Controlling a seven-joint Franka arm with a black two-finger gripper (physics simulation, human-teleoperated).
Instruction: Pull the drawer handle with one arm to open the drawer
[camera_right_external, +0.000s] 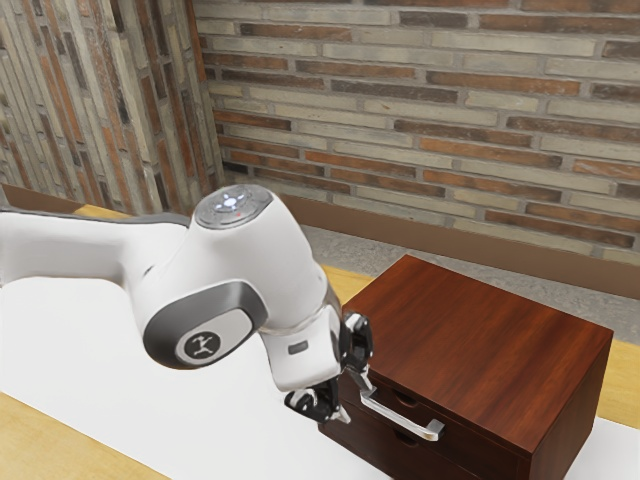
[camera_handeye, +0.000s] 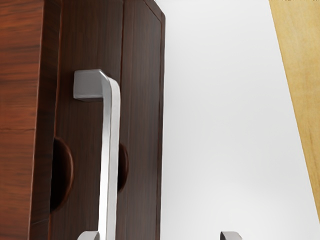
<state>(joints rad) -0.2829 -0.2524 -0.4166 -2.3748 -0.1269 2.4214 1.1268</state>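
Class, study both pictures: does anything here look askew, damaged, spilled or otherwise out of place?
Nothing stands out. The wooden cabinet sits level on the white tabletop. Its drawer front looks intact, and the silver handle runs straight across it. The jaws stand open at the handle, which fits the task.

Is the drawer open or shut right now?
Shut, it seems: the drawer front sits flush with the cabinet face, no gap showing around it.
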